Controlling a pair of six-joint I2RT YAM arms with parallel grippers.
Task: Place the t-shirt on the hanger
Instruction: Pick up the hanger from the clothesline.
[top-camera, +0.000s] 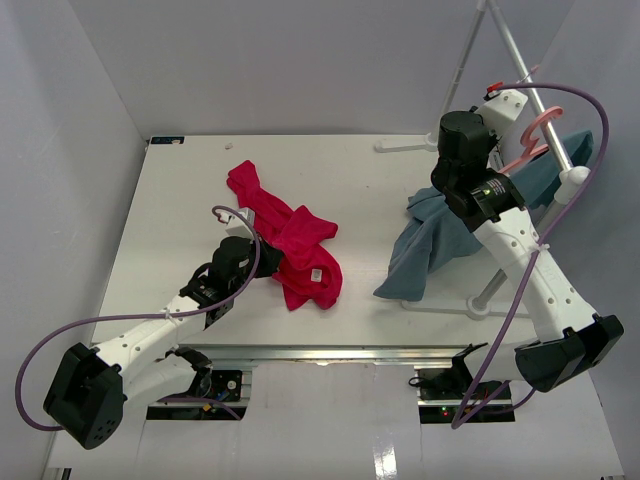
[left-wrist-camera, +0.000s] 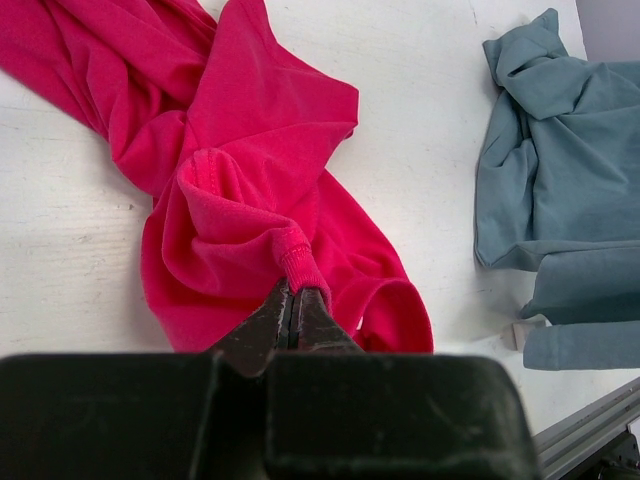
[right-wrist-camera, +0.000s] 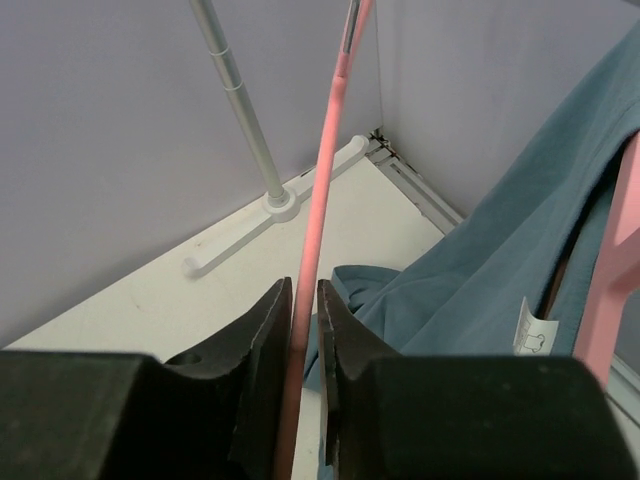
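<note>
The crimson t-shirt (top-camera: 290, 240) lies crumpled on the white table, left of centre. My left gripper (top-camera: 262, 258) is at its near-left edge. In the left wrist view the left gripper (left-wrist-camera: 296, 292) is shut, pinching a ribbed hem of the t-shirt (left-wrist-camera: 250, 180). My right arm's wrist (top-camera: 465, 140) is raised at the back right by the rack. In the right wrist view the thin pale-pink hanger (right-wrist-camera: 322, 190) runs up between the fingers of my right gripper (right-wrist-camera: 305, 295), and the jaws are closed narrowly around its bar.
A blue-grey garment (top-camera: 440, 240) hangs from a second pink hanger (right-wrist-camera: 615, 290) and spills onto the table (top-camera: 180, 210). The silver rack pole (top-camera: 520, 60) slants at the back right; its white feet (top-camera: 440, 305) rest on the table. Walls close in on three sides.
</note>
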